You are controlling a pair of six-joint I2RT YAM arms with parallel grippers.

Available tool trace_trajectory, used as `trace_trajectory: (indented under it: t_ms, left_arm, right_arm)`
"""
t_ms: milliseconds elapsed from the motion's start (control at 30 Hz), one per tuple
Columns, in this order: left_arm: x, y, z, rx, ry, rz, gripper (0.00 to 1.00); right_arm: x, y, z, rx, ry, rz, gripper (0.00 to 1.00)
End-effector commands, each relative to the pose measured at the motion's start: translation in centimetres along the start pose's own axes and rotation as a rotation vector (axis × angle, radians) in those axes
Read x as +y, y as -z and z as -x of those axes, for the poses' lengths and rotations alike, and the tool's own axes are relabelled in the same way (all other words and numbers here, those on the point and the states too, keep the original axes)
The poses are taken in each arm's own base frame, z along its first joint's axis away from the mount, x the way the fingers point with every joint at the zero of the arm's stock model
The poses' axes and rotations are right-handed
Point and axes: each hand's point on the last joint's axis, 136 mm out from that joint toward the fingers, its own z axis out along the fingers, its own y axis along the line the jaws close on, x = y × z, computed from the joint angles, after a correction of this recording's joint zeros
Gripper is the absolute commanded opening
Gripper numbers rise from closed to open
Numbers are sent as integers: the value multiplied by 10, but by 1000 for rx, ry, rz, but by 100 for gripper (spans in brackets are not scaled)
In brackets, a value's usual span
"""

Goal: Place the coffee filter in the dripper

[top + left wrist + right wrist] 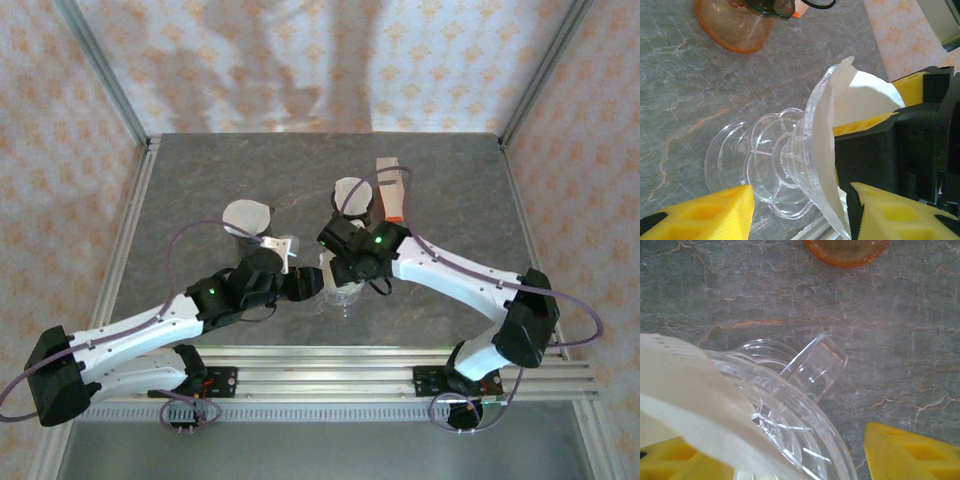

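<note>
Left wrist view: coffee filter (865, 95) lines dripper (790, 155), three o'clock of its base.
Handling: likely light, floppy; pinch the rim.
Left gripper (800, 200): straddles dripper, grip unclear.
Right gripper (780, 440): jaws apart.

My surface (200, 170) is a grey slab veined like stone, with thin pale and rust-coloured cracks running across it. Around it hang pale walls (300, 60) printed with small orange flowers. Bare metal posts (100, 70) rise slanting from the far corners, and a grooved metal rail (330, 365) runs along my near edge. Soft light throws blurred shadows (190, 70) on the back wall.
</note>
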Motion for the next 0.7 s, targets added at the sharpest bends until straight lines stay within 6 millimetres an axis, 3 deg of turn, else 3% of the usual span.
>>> trace_trajectory:
  t_ms: [0, 133, 433, 667]
  left_arm:
    - [1, -2, 1, -2, 5, 1, 53]
    - [1, -2, 1, -3, 7, -1, 55]
    - [-10, 15, 18, -89, 23, -53, 74]
    - [-7, 8, 22, -92, 19, -18, 77]
  right_arm:
    - [0, 0, 9, -13, 4, -9, 66]
    - [1, -7, 6, 2, 11, -18, 65]
    - [-1, -11, 5, 0, 6, -26, 64]
    - [-3, -15, 4, -1, 3, -40, 63]
